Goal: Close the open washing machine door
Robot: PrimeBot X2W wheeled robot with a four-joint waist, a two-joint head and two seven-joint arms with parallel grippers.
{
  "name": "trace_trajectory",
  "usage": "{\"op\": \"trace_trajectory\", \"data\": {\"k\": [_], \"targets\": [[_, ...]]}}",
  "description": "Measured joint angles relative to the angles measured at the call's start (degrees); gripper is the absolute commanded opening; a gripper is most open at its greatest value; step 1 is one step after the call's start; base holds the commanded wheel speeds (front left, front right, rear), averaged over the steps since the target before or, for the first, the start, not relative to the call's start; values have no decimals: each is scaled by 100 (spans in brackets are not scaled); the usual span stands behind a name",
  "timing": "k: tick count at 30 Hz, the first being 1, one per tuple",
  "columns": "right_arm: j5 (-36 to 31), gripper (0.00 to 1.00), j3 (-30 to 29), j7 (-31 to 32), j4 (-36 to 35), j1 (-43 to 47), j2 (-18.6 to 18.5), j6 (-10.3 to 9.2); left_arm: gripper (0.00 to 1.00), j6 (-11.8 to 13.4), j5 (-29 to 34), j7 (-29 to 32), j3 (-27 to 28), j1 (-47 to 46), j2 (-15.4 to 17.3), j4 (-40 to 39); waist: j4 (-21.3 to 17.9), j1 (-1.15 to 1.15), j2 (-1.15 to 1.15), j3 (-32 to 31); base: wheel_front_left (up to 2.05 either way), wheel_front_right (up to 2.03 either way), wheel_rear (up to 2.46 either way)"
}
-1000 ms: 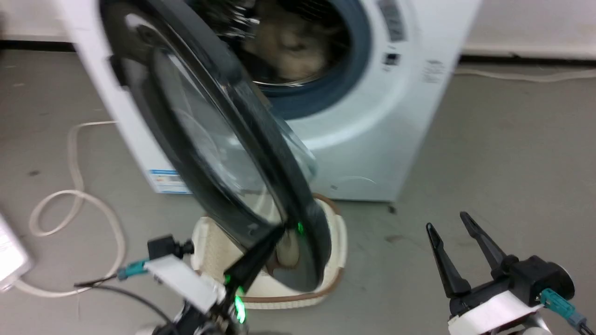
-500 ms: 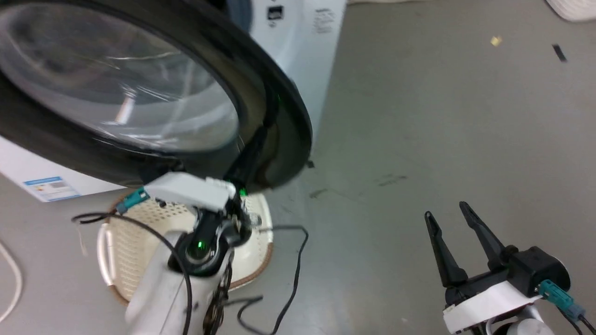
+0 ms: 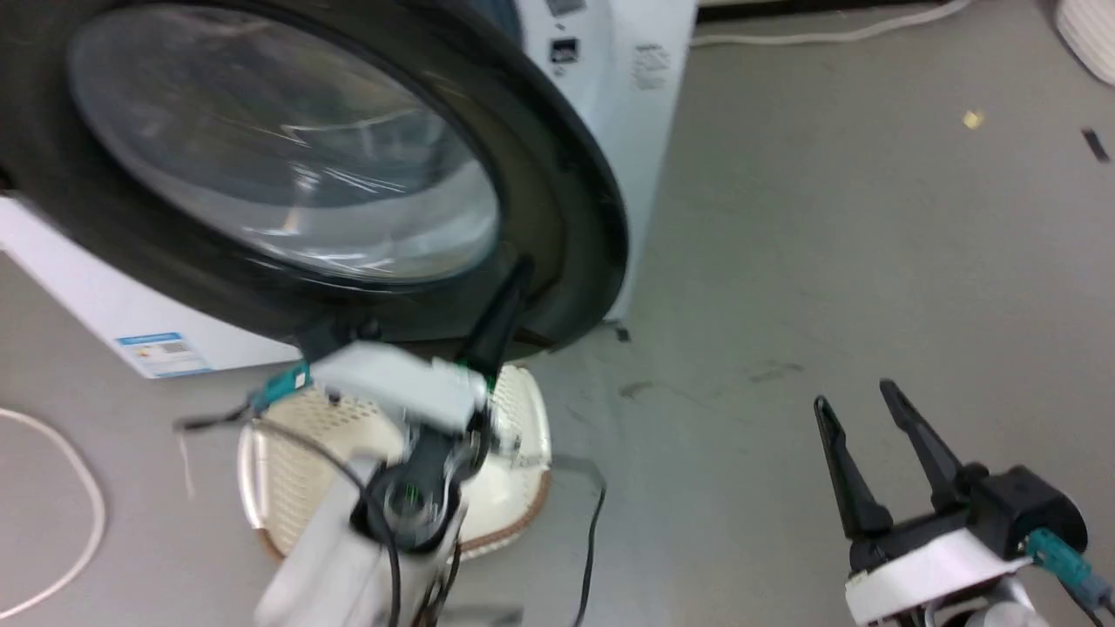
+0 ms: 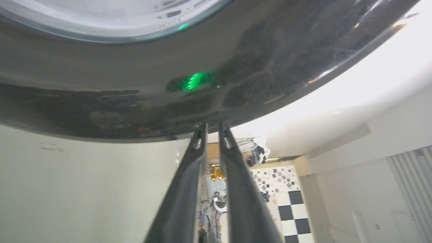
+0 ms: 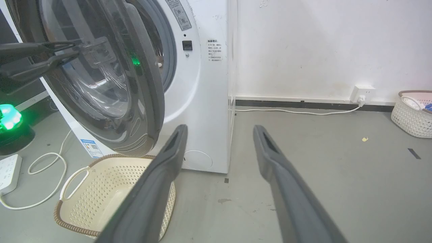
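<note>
The washing machine door (image 3: pixel 566 200), with a wide black rim around a clear glass bowl, stands partly open, with a gap to the white washing machine (image 3: pixel 645 131). From the right wrist the door (image 5: pixel 145 84) is seen nearly edge-on, in front of the machine (image 5: pixel 206 101). My left gripper (image 3: pixel 514 274) is shut, its tips against the door's lower rim. Up close, the left gripper (image 4: pixel 212 125) touches the glossy rim (image 4: pixel 135 84). My right gripper (image 3: pixel 854 394) hangs open over the floor at the lower right, holding nothing; its fingers (image 5: pixel 168 158) are spread wide.
A cream perforated basket (image 5: pixel 114 189) sits on the floor under the door, below my left arm. A white cable (image 3: pixel 52 522) loops at the left, near a power strip (image 5: pixel 8 172). Another basket (image 5: pixel 411 111) stands by the far wall.
The door has swung from wide open toward the machine, with my left gripper staying at its rim. The head camera has turned as well. My right gripper stays open.
</note>
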Motion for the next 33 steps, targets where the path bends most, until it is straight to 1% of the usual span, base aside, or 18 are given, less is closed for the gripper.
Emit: {"op": "trace_trajectory", "data": {"k": [3,4,5,6,7,8,10,12,13,14,17,21,25,28,29,30,31,33], "targets": [[-37,100,-16,0,3,154,-15,0,100,0,455,-141,-191,569,278,-460,197,0,0,-207,0,0,0],[-60,100,-49,0,1,313,-11,0,100,0,773,-359,-283,974,537,-746,327,0,0,-381,0,0,0],[-60,100,-49,0,1,313,-11,0,100,0,773,-359,-283,974,537,-746,327,0,0,-381,0,0,0],[-68,100,-69,0,-3,448,-23,0,100,0,1259,-710,-404,1351,854,-977,485,-1,0,-541,0,0,0],[-68,100,-69,0,-3,448,-23,0,100,0,1259,-710,-404,1351,854,-977,485,-1,0,-541,0,0,0],[-76,100,-77,0,-8,498,-32,0,100,0,1513,-928,-450,1525,1006,-1048,567,-1,0,-619,0,0,0],[-78,100,-73,-1,-33,545,-40,-1,100,0,1972,-1277,-434,1834,1278,-1165,727,-1,0,-758,0,0,0],[-89,100,-98,-1,-77,562,-41,-1,100,0,2475,-1446,-179,2091,1397,-1338,890,-1,0,-869,0,0,0],[-119,100,-131,-1,-132,590,-38,0,100,2,3139,-1466,289,2313,1358,-1513,1043,-1,0,-956,0,0,0],[-119,100,-131,-1,-132,590,-38,0,100,2,3139,-1466,289,2313,1358,-1513,1043,-1,0,-956,0,0,0],[-118,100,-126,-1,-190,650,-34,0,100,177,4746,-1470,988,2605,1240,-1808,1250,-1,0,-1058,0,0,0],[-118,100,-67,0,-218,731,-27,0,100,455,6586,-1471,1281,2973,1014,-2104,1449,-1,0,-1137,0,0,0],[-109,100,-4,0,-232,765,-30,0,100,684,7752,-1470,1154,3239,965,-1983,1594,0,0,-1166,0,0,0],[-51,100,19,-1,-235,784,-26,0,100,878,8082,-1470,1148,3349,850,-1870,1709,0,0,-1172,0,0,0],[-20,47,59,-1,-215,789,-33,0,100,910,8087,-1470,1174,3371,762,-1872,1751,0,0,-1173,0,0,0],[-12,7,101,-1,-212,806,-44,0,100,909,8097,-1470,1193,3382,693,-1878,1793,0,0,-1172,0,0,0],[-10,0,153,-1,-215,815,-67,-1,100,906,8099,-1470,1215,3388,636,-1880,1839,0,0,-1167,0,0,0],[-3,0,265,-1,-240,815,-126,0,100,873,8111,-1470,1224,3392,547,-1879,1940,0,0,-1146,0,0,0]]}}
